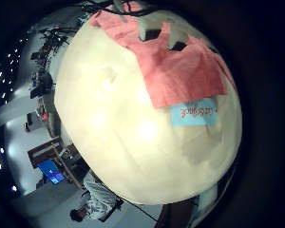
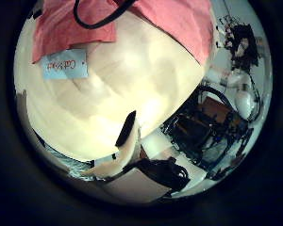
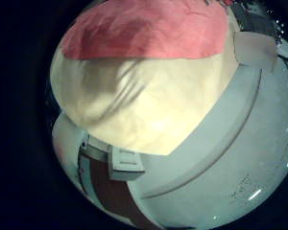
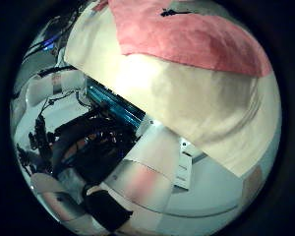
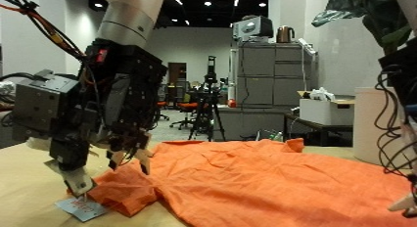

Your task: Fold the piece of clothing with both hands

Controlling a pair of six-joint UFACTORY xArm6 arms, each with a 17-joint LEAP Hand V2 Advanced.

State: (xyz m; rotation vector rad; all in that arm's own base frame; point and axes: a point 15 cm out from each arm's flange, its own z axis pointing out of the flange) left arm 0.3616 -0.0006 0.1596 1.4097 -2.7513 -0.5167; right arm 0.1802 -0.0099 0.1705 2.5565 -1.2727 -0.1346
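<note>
1. Orange clothing [image 5: 260,173] lies spread on the wooden table [image 5: 26,188], mostly unfolded; folding looks barely begun.
2. Left hand [image 5: 111,154] hangs at the garment's near left corner, fingers relaxed, holding nothing.
3. Right hand [image 5: 401,200] barely shows; I cannot tell its state.
4. Blue tag [image 5: 81,209] lies beside that corner; bare table remains around it.

Grey cabinet [image 5: 271,85], ceiling spotlights [image 5: 208,5]

An orange cloth garment [image 5: 267,178] lies spread on the pale wooden desk [image 5: 26,188]. A small light-blue card [image 5: 81,208] lies on the desk just beside the garment's edge, below the left robot hand [image 5: 98,154].
</note>
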